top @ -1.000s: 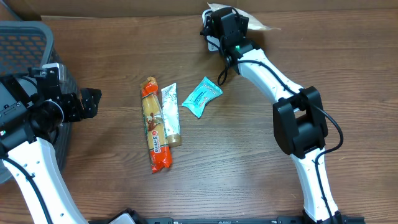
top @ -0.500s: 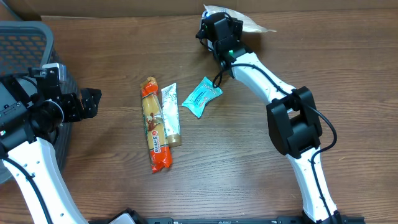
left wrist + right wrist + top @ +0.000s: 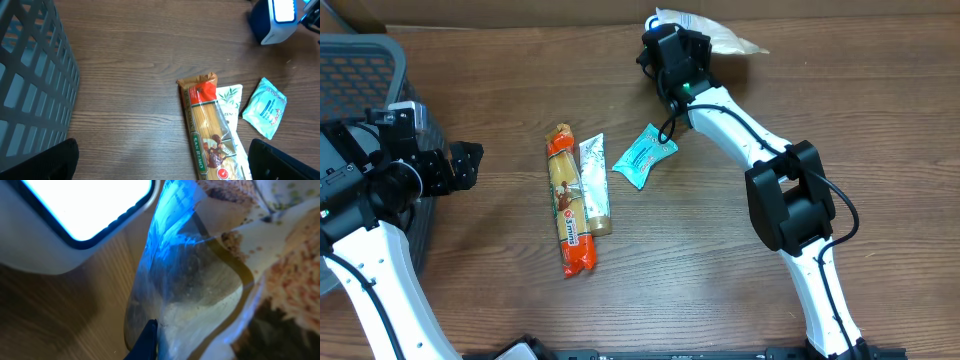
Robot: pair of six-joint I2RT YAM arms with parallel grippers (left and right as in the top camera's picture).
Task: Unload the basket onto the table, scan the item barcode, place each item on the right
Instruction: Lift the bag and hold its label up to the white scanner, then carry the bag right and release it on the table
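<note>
Our right gripper (image 3: pixel 670 45) is clamped on a clear pouch of grain (image 3: pixel 200 280), holding it just beside the scanner (image 3: pixel 75 220) and its lit window. Well away from the scanner, our left gripper (image 3: pixel 469 166) stands spread wide, holding nothing.

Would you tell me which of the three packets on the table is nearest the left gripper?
The long spaghetti pack with orange ends: it lies between the left gripper and the white packet; the teal pouch is farthest.
</note>
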